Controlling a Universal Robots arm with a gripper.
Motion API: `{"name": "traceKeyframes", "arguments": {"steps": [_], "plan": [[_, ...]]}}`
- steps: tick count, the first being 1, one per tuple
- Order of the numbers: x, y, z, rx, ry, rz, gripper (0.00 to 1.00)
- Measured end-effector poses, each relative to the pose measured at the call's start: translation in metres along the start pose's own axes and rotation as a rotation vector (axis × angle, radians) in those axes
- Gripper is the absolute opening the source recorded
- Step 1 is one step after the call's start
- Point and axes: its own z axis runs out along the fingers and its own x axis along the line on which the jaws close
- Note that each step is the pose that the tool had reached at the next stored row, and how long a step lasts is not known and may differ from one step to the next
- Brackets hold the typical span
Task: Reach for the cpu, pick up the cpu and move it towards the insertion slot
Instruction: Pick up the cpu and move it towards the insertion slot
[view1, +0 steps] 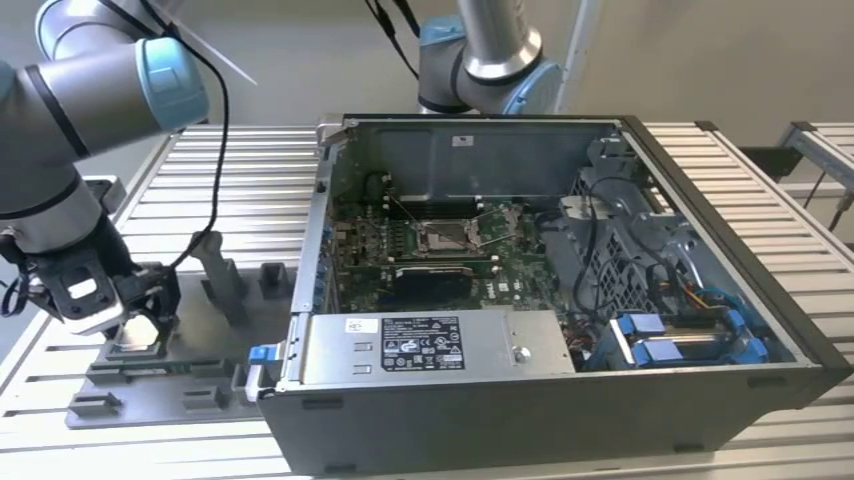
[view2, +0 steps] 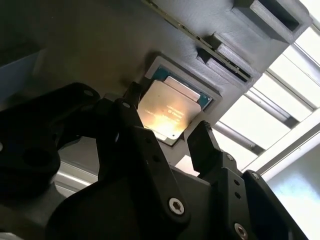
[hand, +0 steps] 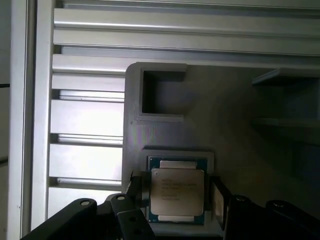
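There was the cpu (hand: 177, 192), flat in its pocket in the grey fixture (hand: 165, 135). The insertion slot (view1: 441, 235) sat well apart inside the open computer case (view1: 467, 160) (the exterior view gave that). Both wrist views went close: the gripper (view2: 166, 114) had its jaws parted, one finger on either side of the chip, nothing lifted.

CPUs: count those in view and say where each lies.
1. The cpu lies in the grey fixture's recess, under the gripper, at the exterior view's left; the computer case could hide others.
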Motion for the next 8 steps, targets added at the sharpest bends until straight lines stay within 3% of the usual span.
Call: {"name": "traceKeyframes", "arguments": {"steps": [8], "plan": [[0.0000, -0.0002, 0.0006, 0.0000, 0.0000, 0.000, 1.00]]}}
